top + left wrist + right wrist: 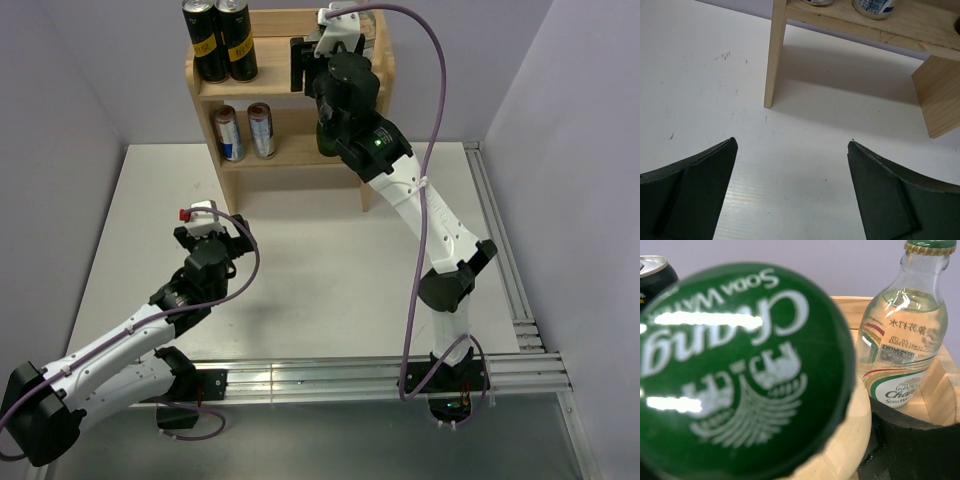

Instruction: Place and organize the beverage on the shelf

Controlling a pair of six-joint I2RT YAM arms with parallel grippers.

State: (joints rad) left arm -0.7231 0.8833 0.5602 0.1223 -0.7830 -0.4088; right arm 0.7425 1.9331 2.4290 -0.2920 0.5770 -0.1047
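Gripping a green-capped bottle (pixel 740 370) with the right tool (pixel 303 66) (jaws mostly hidden behind the cap, so the grip is judged, not plainly seen), at the top tier of the shelf (pixel 270 88). Judged tipped over: long axis near level, cap toward the wrist camera. Already shelved: second bottle (pixel 902 335) beside it, two black cans (pixel 205 40) at that tier's left, two slim cans (pixel 228 130) one tier down. Remaining: setting down, releasing. Left tool (pixel 791 141) wide open, empty, over the surface (pixel 700 75) before the shelf.

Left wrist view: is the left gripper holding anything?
No, the left gripper stands wide open, and only the white table shows in the gap between its jaws.
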